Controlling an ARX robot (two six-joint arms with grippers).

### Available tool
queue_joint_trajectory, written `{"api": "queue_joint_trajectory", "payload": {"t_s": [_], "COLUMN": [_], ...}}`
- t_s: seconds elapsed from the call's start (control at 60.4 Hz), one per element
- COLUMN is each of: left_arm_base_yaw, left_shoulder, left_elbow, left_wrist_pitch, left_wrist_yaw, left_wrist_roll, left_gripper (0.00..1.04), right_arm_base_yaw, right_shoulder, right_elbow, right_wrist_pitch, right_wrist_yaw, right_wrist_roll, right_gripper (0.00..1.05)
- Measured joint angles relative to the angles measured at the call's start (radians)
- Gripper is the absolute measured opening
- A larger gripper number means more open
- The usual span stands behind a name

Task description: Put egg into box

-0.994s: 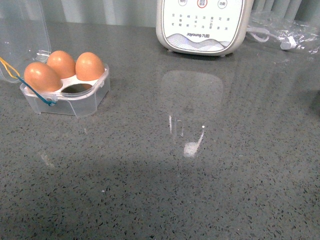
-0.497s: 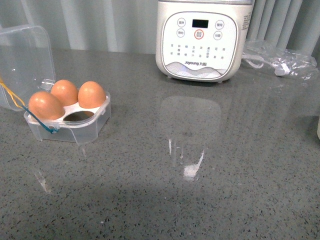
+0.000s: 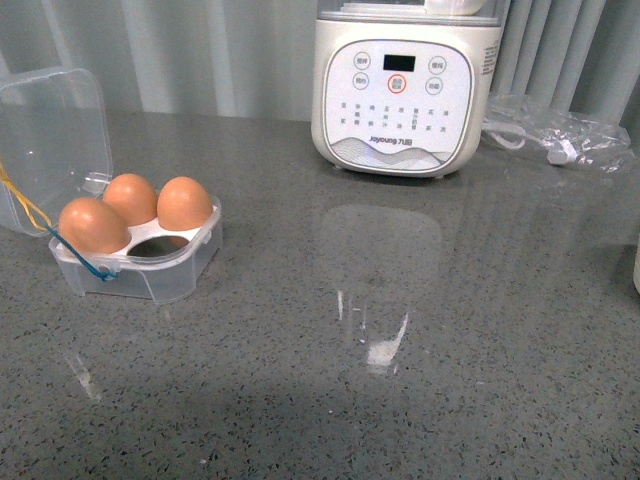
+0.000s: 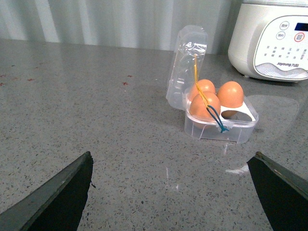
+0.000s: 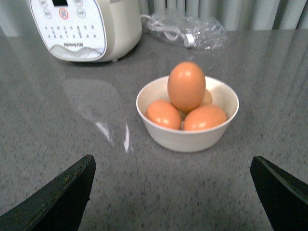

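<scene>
Got left hand (image 4: 172,156) released in left wrist view: dark fingers (image 4: 57,192) spread wide, nothing between, above grey speckled tabletop (image 3: 420,400), with box ahead and apart from it.

Seeing box (image 3: 150,272) at far left of front view, sitting on tabletop, with clear lid (image 3: 55,130) hinged open and standing up behind it. Counting three orange-brown eggs inside: front-left egg (image 3: 92,224), back-left egg (image 3: 130,198), back-right egg (image 3: 184,203). Leaves front-right hollow (image 3: 150,250) empty. Noting yellow band (image 3: 25,205) and blue band (image 3: 88,264) at box's front-left corner, beside front-left egg.

Seeing white blender (image 3: 405,90) at back centre, control panel facing forward, mirrored in glossy tabletop, well apart from box.

Spotting clear plastic bag (image 3: 560,135) with white cable inside, just right of blender at the back.

Finding white bowl (image 5: 187,139) in right wrist view, on tabletop, closer to that camera than blender and bag. Holds a pile of eggs: egg (image 5: 186,86) on top, standing on end, resting on lower-left egg (image 5: 163,114) and lower-right egg (image 5: 204,117), plus a paler one behind, mostly hidden. Puts egg in bowl, not in box, with nothing gripping it.

Got right hand (image 5: 172,158) released too: fingers (image 5: 57,197) wide apart, nothing between, short of bowl, no contact.
</scene>
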Motion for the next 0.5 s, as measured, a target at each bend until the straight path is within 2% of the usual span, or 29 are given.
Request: {"api": "queue_joint_trajectory", "payload": {"t_s": [0.066,0.232,0.331,0.497], "left_arm_base_yaw": [0.000,0.000,0.000,0.000], "left_shoulder": [0.000,0.000,0.000,0.000], "left_elbow": [0.000,0.000,0.000,0.000], "left_wrist_pitch": [0.000,0.000,0.000,0.000], "left_wrist_yaw": [0.000,0.000,0.000,0.000], "left_wrist_roll": [0.000,0.000,0.000,0.000], "left_gripper": [0.98,0.98,0.98,0.98], "right_arm_base_yaw": [-0.051,-0.093,-0.091,-0.066], "right_shoulder": [0.132,0.458,0.620,0.821], "right_elbow": [0.054,0.187,0.263,0.404], "right_wrist_pitch": [0.123,0.382,0.435,0.442], "right_wrist_yaw": [-0.053,-0.085,-0.095,-0.099], "right_wrist_roll": [0.002,-0.002,0.007,0.034], "right_gripper": [0.98,0.98,0.98,0.98]}}
